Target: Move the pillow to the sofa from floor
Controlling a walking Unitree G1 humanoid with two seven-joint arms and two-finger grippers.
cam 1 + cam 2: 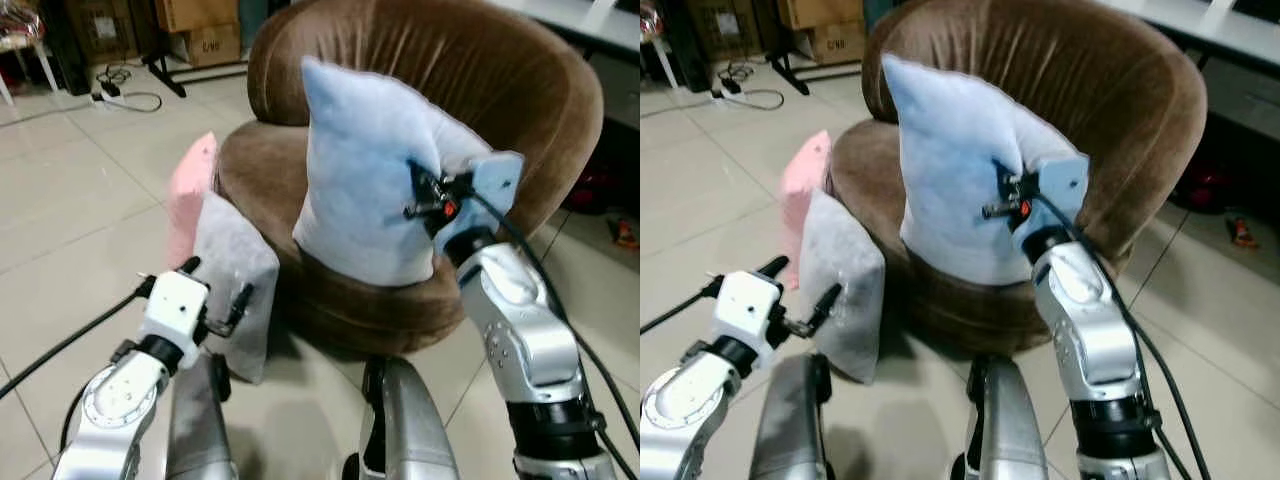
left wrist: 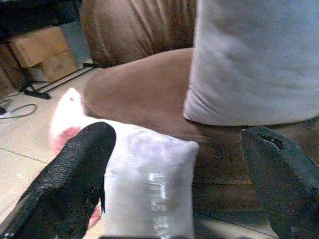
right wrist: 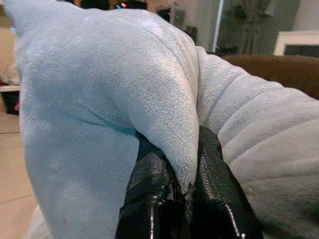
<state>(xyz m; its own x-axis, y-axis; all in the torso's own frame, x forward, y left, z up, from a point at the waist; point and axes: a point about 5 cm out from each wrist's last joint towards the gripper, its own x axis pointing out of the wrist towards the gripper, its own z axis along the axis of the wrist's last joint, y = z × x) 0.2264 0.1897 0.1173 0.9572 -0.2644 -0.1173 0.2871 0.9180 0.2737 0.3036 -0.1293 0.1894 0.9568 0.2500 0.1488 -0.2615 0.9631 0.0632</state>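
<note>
Two grippers: right gripper [image 3: 182, 184] pinches a fold of the light blue pillow [image 1: 365, 190]; left gripper [image 2: 174, 184] spread wide, holding nothing.
Pillow: upright over the brown sofa [image 1: 500, 90] seat.
Floor: pale tiles [image 1: 70, 200]; grey pillow [image 1: 235, 270] and pink pillow [image 1: 190, 190] lean against the sofa.
Room: cardboard boxes [image 1: 200, 25], cables [image 1: 125, 95] behind.

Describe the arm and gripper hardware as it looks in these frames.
Both arms are silver metal with black joint rings. The left gripper has a white boxy wrist housing and two long, textured black fingers, with a black cable trailing off the wrist. The right gripper has black fingers, a light blue wrist plate, a small red part and a black cable.
</note>
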